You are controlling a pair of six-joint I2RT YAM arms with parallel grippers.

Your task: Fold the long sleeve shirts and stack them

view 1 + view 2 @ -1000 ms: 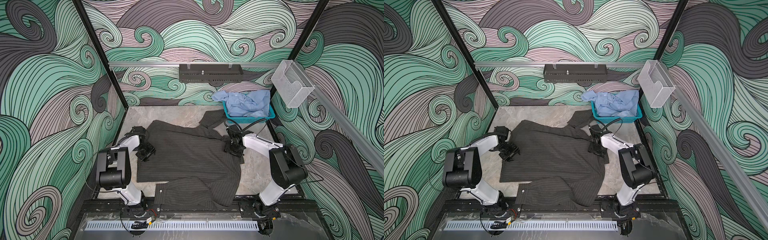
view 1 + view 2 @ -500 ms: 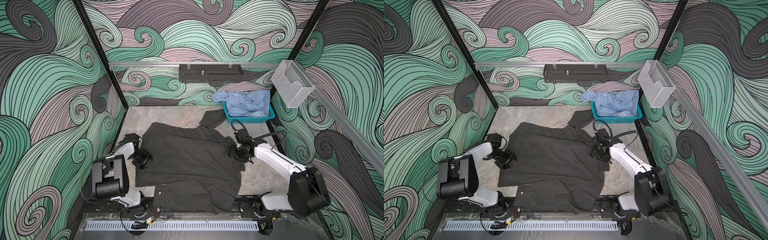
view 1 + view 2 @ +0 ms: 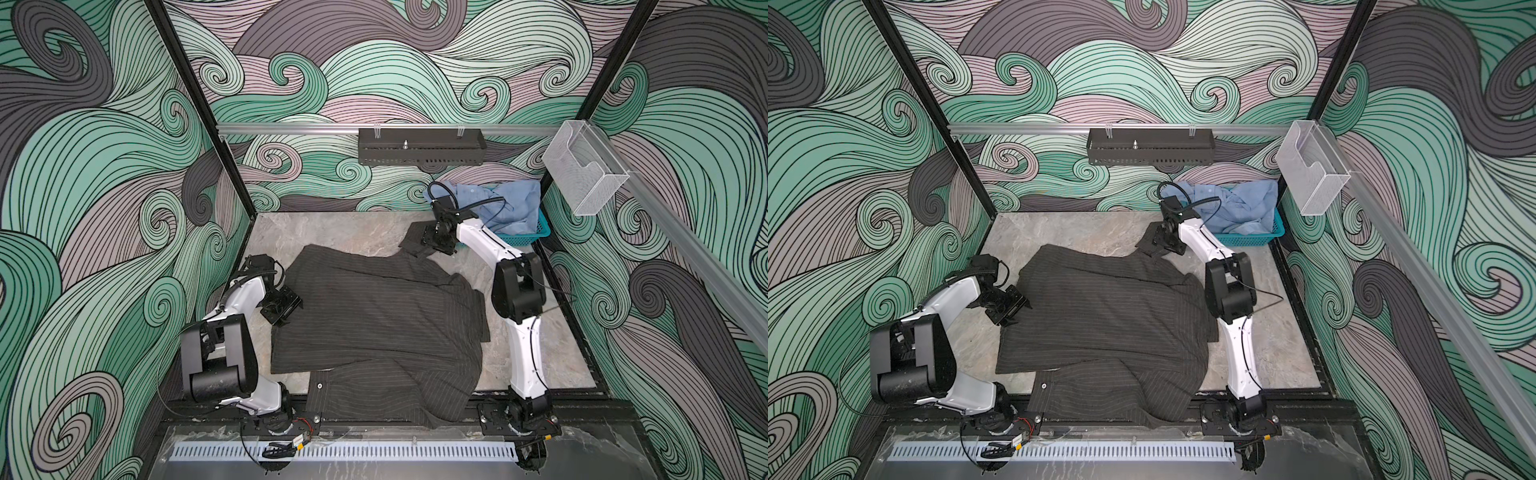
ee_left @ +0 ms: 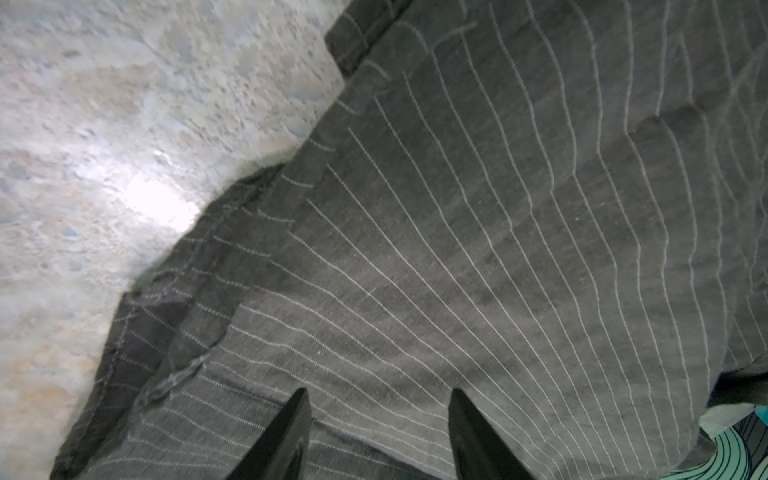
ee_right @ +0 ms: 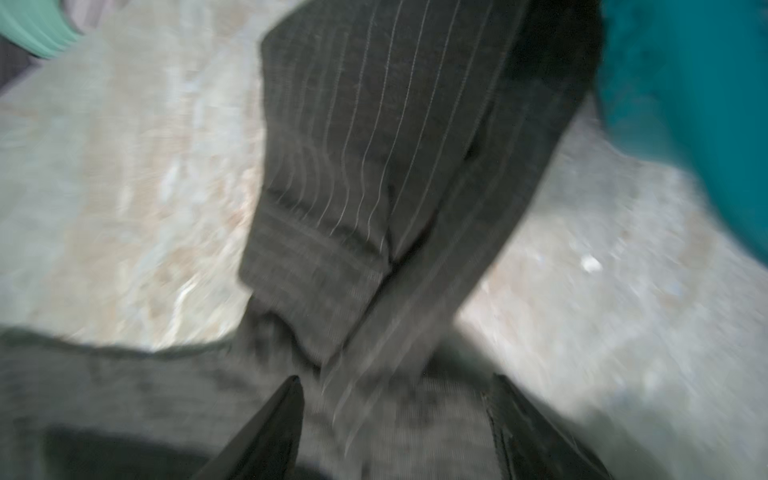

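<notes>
Left gripper (image 3: 283, 306) jaws apart, empty, at the left edge of the dark pinstripe shirt (image 3: 374, 316), fingertips (image 4: 291, 419) over cloth. Right gripper (image 3: 432, 243) likewise spread, holding nothing, low over the far sleeve cuff (image 3: 414, 236) beside the teal basket (image 3: 538, 237); the wrist view is blurred, so contact is unclear. The shirt lies flat on the table (image 3: 332, 232), long axis and stripes running left-right. Light blue shirt (image 3: 509, 208) is heaped in the basket.

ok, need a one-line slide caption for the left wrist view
Left gripper, jaws apart, over the edge of the pinstriped charcoal shirt on the stone-patterned table.
</notes>
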